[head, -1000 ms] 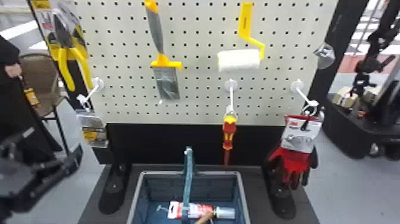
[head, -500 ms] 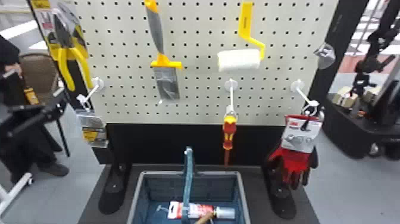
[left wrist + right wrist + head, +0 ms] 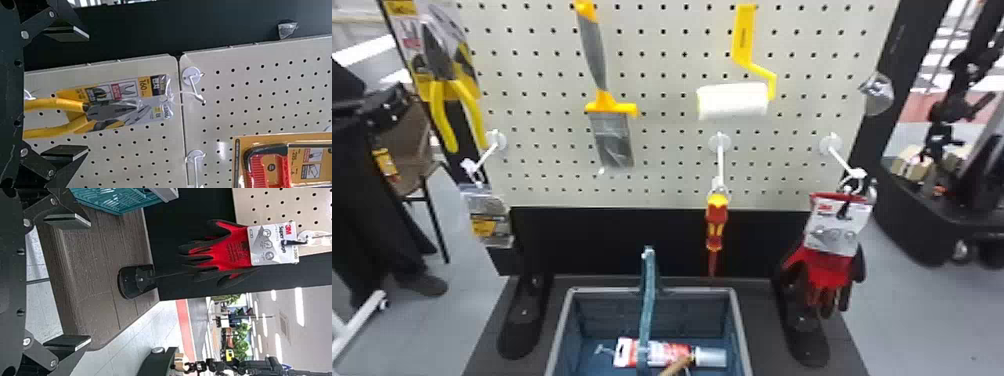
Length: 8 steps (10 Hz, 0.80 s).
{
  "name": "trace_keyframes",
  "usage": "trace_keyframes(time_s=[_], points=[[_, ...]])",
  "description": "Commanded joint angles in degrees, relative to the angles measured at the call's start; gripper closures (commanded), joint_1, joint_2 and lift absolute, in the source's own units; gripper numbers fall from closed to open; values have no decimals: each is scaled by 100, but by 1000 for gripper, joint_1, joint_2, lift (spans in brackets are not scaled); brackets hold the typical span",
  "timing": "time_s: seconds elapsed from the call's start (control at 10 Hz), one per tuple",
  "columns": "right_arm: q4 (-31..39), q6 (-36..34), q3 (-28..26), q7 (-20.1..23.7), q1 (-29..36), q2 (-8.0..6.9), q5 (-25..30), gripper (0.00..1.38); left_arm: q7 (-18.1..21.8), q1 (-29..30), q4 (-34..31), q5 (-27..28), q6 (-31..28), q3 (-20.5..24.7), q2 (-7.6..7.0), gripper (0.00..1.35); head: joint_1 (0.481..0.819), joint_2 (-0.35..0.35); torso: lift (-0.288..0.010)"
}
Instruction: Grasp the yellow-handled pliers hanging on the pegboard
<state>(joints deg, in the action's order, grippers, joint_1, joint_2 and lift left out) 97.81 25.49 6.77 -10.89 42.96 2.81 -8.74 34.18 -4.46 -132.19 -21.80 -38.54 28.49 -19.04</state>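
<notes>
Hanging at the upper left corner of the pegboard (image 3: 657, 165), the pliers (image 3: 448, 90) sit in their card pack, tied to a white hook (image 3: 193, 80); long axis upright in the room, yellow handles down, jaws up.

In the left wrist view the pliers (image 3: 101, 113) lie straight ahead of the left gripper (image 3: 78, 93), handle ends nearest it and roughly centred in the gap; the fingers stand wide apart and hold nothing, and there is no contact yet. The coming move is judged a straight advance toward the board, then a closure across both handles; the loose pack may swing on its tie.

The left arm (image 3: 369, 107) is the nearer one, at the left edge of the head view, level with the handles. The right gripper (image 3: 84, 281) is parked low, fingers spread and empty, facing the red gloves (image 3: 223, 252) and the table (image 3: 98, 286).

Change over the last second: the left arm has risen along the left edge from low down to handle height; pliers and pegboard unchanged.
</notes>
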Motion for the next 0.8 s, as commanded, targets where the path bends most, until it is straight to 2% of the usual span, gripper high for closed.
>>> trace_keyframes(time_s=[0.0, 0.1, 0.2, 0.3, 0.4, 0.6, 0.7], points=[[0, -9, 0, -1, -35, 0, 21, 257, 344, -572, 724, -404, -479, -10, -452, 279, 549, 0, -100], [-14, -18, 0, 8, -48, 0, 30, 257, 730, -830, 1329, -642, -664, -36, -645, 282, 549, 0, -100], [-14, -18, 9, 8, -60, 0, 30, 257, 1188, -1052, 1779, -624, -849, -62, -759, 280, 549, 0, -100], [-28, -18, 9, -1, -60, 0, 30, 257, 1794, -1359, 2398, -642, -849, -221, -882, 280, 549, 0, -100], [-42, -18, 9, -1, -84, 0, 30, 257, 2225, -1642, 2735, -703, -813, -476, -997, 279, 549, 0, -100], [-113, -18, 62, 8, -158, 0, 30, 257, 2910, -2061, 3481, -1389, -629, -1029, -1137, 280, 549, 0, -100], [-141, -18, 79, -1, -183, 0, 21, 257, 3051, -2184, 3509, -1441, -673, -1117, -1164, 280, 549, 0, -100]])
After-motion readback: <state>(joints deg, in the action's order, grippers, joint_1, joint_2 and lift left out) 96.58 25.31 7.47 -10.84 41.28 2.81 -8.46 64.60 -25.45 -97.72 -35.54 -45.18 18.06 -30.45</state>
